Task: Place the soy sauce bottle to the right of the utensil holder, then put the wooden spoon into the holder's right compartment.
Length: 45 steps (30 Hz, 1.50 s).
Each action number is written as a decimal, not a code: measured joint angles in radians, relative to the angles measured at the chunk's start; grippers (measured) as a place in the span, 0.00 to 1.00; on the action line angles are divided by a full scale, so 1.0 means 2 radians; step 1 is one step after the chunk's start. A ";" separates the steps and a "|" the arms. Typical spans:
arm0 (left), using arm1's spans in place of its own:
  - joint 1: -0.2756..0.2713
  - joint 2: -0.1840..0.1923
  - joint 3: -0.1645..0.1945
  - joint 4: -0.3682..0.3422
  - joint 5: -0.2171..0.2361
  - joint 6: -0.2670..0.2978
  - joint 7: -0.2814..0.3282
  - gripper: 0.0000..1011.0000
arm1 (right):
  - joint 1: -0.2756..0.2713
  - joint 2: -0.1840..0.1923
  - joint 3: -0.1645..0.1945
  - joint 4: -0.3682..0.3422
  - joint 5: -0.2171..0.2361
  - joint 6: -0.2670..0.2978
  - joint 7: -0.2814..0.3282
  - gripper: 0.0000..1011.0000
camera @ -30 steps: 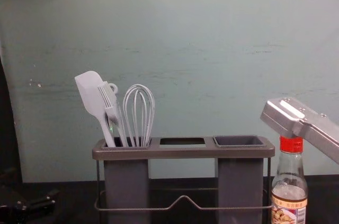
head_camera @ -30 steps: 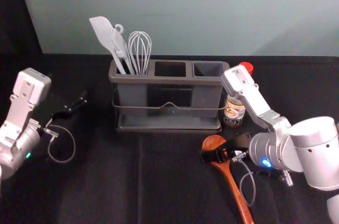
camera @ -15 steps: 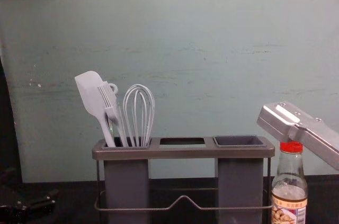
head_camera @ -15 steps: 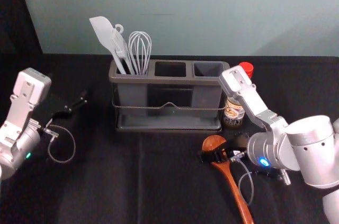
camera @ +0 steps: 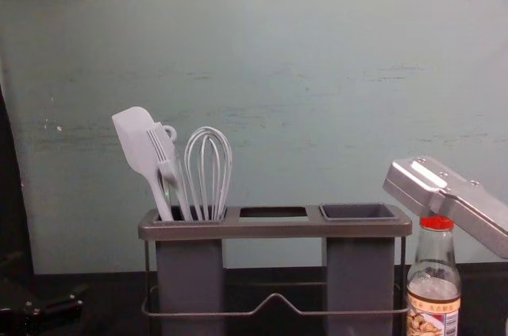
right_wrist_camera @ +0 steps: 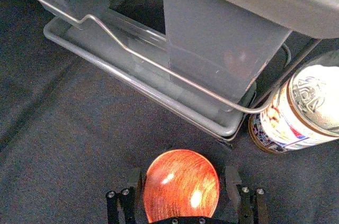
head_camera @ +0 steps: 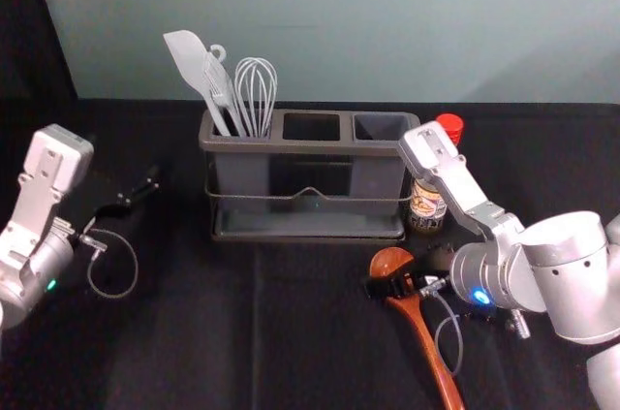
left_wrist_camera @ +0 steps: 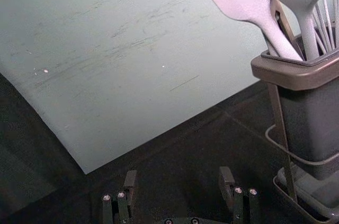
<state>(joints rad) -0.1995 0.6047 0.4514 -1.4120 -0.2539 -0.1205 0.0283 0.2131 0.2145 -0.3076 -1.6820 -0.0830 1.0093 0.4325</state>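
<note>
The soy sauce bottle [head_camera: 427,206] stands upright just right of the utensil holder [head_camera: 308,145]; its red cap [camera: 436,222] shows in the chest view. On the cloth in front lies the wooden spoon [head_camera: 424,344], bowl toward the holder. My right gripper [head_camera: 389,285] is low over the spoon's bowl. In the right wrist view the right gripper [right_wrist_camera: 184,181] is open, one finger on each side of the bowl [right_wrist_camera: 181,184], with small gaps. The holder's right compartment [head_camera: 381,127] holds nothing. My left gripper [head_camera: 147,185] is parked at the left, its fingers apart in the left wrist view.
A white spatula [head_camera: 190,59], a brush and a whisk [head_camera: 256,92] stand in the holder's left compartment. The right forearm [head_camera: 567,245] reaches in from the right, and its upper link passes in front of the bottle. A wall [camera: 270,74] rises behind the table.
The right arm has shifted slightly left and lower, its grey link sinking a little near the bottle cap. The left arm, spoon, bottle and holder have stayed put.
</note>
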 joint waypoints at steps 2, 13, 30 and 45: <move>0.000 0.000 0.000 0.000 0.000 0.000 0.000 0.99 | 0.000 -0.001 0.001 0.000 -0.002 -0.001 0.001 0.99; 0.000 0.000 0.000 0.000 0.000 0.000 0.000 0.99 | -0.001 -0.007 0.003 0.005 -0.012 -0.005 0.009 0.99; 0.000 0.000 0.000 0.000 0.000 0.000 0.000 0.99 | -0.005 -0.012 0.007 0.009 -0.030 -0.014 0.019 0.84; 0.000 0.000 0.000 0.000 0.000 0.000 0.000 0.99 | -0.037 -0.007 0.025 -0.062 -0.038 -0.010 0.034 0.83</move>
<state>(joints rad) -0.1995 0.6047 0.4514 -1.4120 -0.2539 -0.1205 0.0283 0.1383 0.2007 -0.2570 -1.8066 -0.1597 0.9901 0.5006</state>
